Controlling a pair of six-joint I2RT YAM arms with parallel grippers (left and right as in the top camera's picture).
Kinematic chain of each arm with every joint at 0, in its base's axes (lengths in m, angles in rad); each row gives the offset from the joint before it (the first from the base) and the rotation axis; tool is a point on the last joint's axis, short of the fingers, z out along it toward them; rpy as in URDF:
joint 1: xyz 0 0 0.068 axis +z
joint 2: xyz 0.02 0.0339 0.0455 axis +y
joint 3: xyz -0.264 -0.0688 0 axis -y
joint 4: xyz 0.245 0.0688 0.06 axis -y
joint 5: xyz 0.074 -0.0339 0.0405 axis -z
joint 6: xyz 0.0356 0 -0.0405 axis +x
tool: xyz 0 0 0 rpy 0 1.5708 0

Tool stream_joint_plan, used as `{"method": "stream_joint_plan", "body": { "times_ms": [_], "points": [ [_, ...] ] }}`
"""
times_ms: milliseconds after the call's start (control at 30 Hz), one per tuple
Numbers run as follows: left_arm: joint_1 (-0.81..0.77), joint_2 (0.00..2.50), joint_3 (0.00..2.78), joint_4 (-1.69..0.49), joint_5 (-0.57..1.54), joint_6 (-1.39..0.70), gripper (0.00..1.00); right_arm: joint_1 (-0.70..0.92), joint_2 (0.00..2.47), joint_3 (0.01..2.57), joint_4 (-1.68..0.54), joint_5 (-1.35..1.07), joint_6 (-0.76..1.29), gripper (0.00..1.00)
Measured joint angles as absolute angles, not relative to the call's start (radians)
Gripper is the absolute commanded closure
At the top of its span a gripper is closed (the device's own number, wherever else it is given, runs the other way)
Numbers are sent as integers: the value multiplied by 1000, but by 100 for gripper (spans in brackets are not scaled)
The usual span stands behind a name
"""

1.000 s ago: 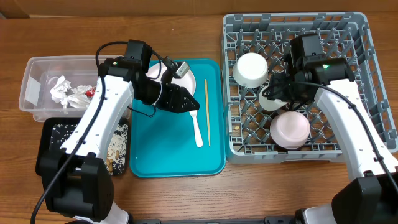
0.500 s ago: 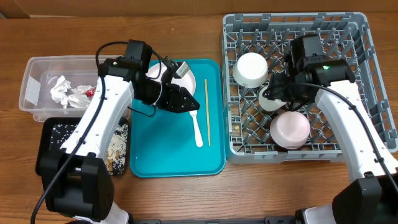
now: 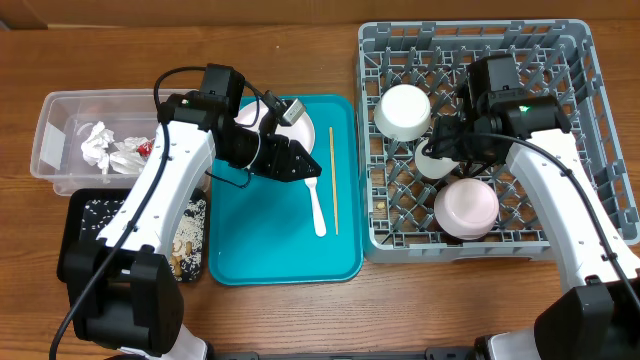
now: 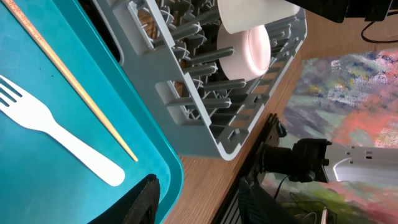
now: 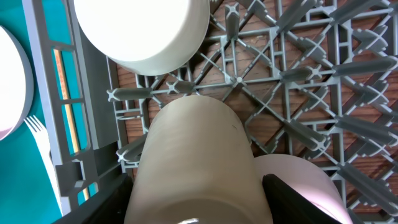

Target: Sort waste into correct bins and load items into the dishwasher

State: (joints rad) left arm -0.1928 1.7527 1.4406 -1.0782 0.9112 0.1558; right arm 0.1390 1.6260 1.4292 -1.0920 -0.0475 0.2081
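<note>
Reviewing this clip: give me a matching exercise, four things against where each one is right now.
Things:
1. white plastic fork
2. crumpled white paper napkins
3. beige rice scraps
4. small white cup

Places:
A. in the shallow black rectangular tray
B. gripped by the right pincer, over the grey plastic dish rack
C. on the large teal tray
D. in the clear rectangular plastic tub

Pairs: 1-C, 2-D, 3-A, 4-B.

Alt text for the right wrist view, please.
A small white cup fills the centre, gripped between the right fingers over the grey dish rack. A white bowl sits at upper left, a pale pink dish at lower right.
</note>
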Motion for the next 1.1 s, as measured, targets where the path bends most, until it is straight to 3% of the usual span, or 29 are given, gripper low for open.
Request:
{"method": "stream_joint_plan", "body": {
  "times_ms": [1100],
  "points": [
    [-192,1753,1441,-1085,911,156,57,140,1654,1413,-1094,-101,186,67]
  ]
}}
